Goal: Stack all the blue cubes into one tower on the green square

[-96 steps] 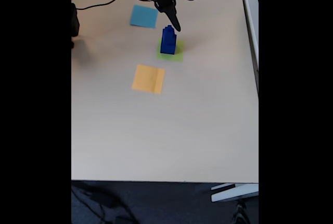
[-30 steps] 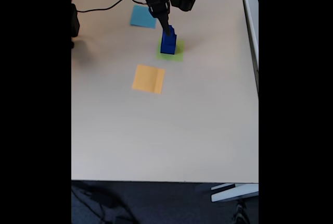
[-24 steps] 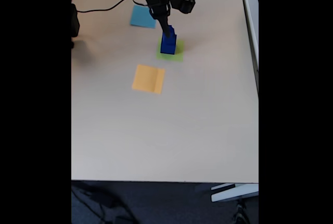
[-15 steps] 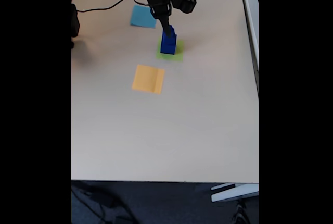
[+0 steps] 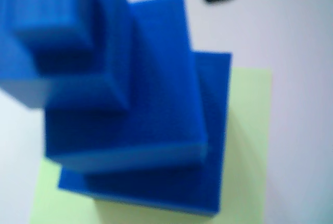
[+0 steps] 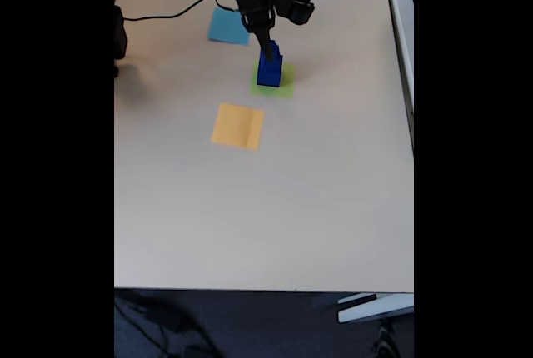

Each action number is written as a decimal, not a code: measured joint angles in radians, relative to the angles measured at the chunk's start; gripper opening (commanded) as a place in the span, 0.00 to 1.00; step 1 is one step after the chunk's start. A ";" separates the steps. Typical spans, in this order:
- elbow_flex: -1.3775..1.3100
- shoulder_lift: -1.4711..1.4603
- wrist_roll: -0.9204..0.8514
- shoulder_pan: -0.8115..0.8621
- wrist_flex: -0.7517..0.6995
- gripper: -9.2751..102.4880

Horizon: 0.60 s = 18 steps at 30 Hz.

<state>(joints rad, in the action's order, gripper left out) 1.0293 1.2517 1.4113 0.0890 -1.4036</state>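
Four blue cubes (image 5: pixel 130 109) stacked on green square (image 6: pixel 273 82), upper centre; gripper (image 6: pixel 271 50) directly above tower (image 6: pixel 269 67) top, jaw state unreadable.

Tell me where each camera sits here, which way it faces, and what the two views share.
Wrist view: rides on the arm just above the tower, looking steeply down its steps onto the green square; a dark, blurred part of the tool shows at the top edge.
Fixed view: sits high, looking down on the table; the arm comes in from the top left, with the tool at the tower's top.
Shared: the tower on the green square.
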 measured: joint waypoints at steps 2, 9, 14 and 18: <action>0.000 0.000 0.000 0.000 -0.005 0.34; 0.000 -0.008 0.000 0.000 -0.006 0.33; 0.000 -0.012 0.000 0.000 -0.006 0.32; -0.009 -0.029 0.000 0.000 -0.006 0.32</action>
<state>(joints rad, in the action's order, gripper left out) 1.0201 1.2226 1.4113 0.0890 -1.4097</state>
